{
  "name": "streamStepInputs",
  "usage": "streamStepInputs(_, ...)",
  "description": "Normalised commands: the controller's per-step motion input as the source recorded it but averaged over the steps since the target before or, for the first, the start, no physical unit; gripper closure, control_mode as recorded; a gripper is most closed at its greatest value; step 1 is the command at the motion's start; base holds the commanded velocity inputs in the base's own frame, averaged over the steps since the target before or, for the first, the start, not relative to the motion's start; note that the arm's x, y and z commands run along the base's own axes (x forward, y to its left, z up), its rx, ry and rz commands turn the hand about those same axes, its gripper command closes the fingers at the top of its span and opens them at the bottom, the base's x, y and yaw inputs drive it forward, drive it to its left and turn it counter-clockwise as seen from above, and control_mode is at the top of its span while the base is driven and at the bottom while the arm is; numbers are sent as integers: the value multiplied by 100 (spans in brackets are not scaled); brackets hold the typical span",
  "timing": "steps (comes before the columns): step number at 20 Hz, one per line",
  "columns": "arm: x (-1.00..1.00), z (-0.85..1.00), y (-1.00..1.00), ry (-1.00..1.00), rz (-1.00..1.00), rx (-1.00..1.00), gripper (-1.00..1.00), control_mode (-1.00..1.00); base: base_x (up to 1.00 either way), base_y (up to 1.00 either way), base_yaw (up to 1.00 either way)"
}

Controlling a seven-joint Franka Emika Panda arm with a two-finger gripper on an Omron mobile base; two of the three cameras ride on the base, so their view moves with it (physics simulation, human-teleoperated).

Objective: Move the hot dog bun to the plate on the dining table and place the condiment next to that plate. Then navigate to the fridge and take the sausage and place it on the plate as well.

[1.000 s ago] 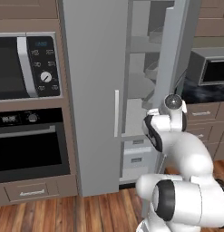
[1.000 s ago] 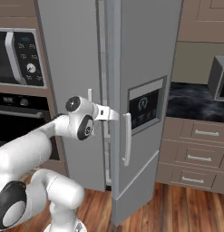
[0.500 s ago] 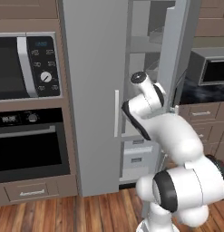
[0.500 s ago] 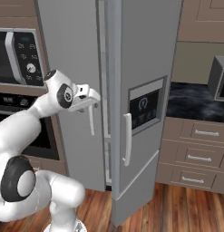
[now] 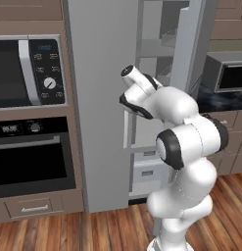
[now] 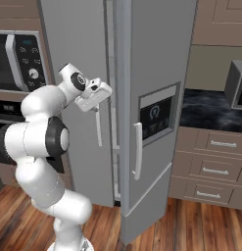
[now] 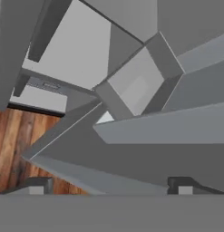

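From the left base view you had one fridge [image 5: 100,98], its right door swung open. From the right, your gripper [image 6: 98,93] sat beside that door's edge. In the hand view, two fingertips [image 7: 37,185] stood wide apart, holding nothing, bare shelves ahead; I couldn't see the sausage.

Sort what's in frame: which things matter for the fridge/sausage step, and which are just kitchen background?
Job-relevant:
- fridge
- fridge door, standing ajar
- gripper, open and empty, by the door gap

Background:
- microwave
- oven
- countertop
- drawers

The sausage isn't discernible here.
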Motion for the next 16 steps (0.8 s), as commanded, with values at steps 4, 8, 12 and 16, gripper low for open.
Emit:
streamStepInputs(4,72,-28,-50,6,0,-5,-100,-100,0,0,0)
streamStepInputs(8,44,-30,-59,1,0,-4,-100,-100,0,0,0)
streamStepInputs(12,11,-26,-67,0,0,-2,-100,-100,0,0,0)
streamStepInputs(16,0,-20,-73,-2,-1,0,-100,-100,0,0,0)
